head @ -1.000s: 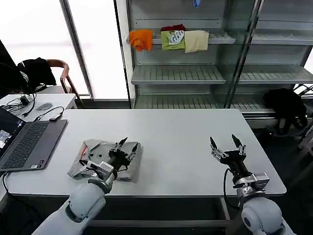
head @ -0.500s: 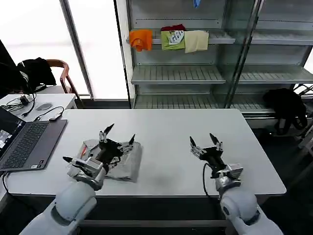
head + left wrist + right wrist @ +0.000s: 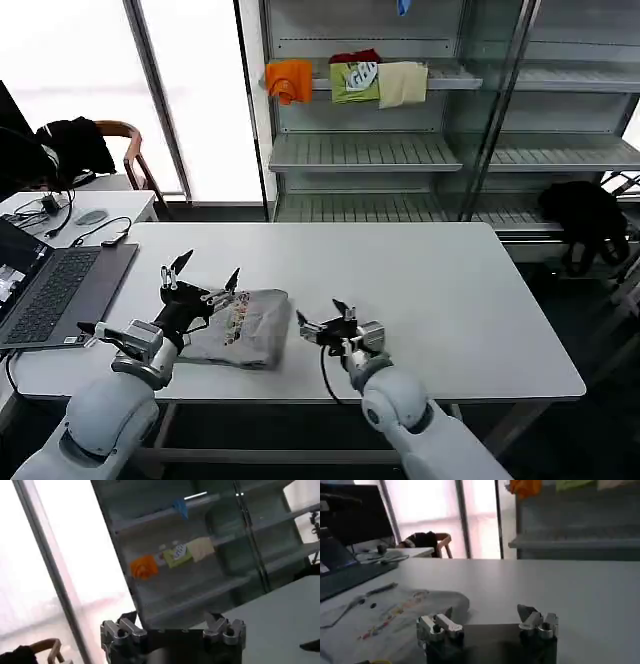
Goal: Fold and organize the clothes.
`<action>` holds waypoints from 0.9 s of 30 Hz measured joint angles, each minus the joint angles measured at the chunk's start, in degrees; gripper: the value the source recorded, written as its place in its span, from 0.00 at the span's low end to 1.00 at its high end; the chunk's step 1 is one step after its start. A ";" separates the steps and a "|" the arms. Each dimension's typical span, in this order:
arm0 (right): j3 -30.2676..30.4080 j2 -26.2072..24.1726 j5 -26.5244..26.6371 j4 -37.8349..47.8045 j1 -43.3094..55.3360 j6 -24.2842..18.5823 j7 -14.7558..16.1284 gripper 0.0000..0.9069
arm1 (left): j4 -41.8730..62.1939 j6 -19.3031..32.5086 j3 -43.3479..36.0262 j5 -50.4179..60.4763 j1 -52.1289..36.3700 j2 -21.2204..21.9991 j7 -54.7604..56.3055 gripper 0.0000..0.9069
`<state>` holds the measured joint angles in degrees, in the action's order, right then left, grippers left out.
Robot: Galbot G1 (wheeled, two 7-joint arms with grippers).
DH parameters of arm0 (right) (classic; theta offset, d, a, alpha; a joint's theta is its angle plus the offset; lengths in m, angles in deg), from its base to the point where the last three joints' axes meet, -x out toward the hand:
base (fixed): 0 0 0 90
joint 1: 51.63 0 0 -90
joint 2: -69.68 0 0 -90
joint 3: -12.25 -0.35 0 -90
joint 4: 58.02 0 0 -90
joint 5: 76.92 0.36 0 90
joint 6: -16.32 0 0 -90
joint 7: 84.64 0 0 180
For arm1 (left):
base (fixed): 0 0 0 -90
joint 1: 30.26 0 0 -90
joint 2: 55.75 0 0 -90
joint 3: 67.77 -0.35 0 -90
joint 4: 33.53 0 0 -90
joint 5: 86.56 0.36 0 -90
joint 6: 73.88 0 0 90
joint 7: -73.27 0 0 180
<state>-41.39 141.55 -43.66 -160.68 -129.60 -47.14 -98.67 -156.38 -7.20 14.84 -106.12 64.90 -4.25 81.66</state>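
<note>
I've got the folded grey shirt lying on the white table, near the front edge, left of centre — chest print facing up, a row of small coloured marks across the fabric.

My left gripper sits just left of the shirt and well above it, fingers spread apart, tips pointing toward the far side of the table. Nothing between them. Its fingers show splayed in the left wrist cam too, aimed at the shelves.

My right gripper is just beside the shirt's right edge, low over the tabletop, fingers apart and pointing past the fabric toward the far side of the table. Can't tell from the head cam whether a tip touches the cloth — looks v. close. In the right wrist cam the shirt lies to the left of the open fingers, a rounded fold edge nearest to them, print strip running diagonally across it.

Beyond the left gripper, further left, a laptop sits open on the table w/ a cable and a few small bits behind it. Past the table's far side there's a metal shelf unit; its upper shelf holds small orange, green and cream folded garments side by side.
</note>
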 measured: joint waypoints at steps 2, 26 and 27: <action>1.25 1.06 0.25 1.15 0.76 0.98 -0.22 0.98 | 0.07 -0.03 0.62 -0.24 0.43 0.20 -0.23 1.00; 6.43 8.47 1.31 9.24 4.18 3.04 -0.17 0.00 | 0.23 -0.47 3.26 -0.87 1.84 0.82 -1.66 1.00; 6.42 8.51 1.29 9.24 4.21 2.96 -0.27 0.00 | 0.24 -0.51 3.33 -0.88 1.83 0.82 -1.68 1.00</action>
<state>-34.97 150.06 -42.37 -151.44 -125.39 -44.18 -98.94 -156.14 -7.70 18.17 -106.99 66.72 -3.42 79.98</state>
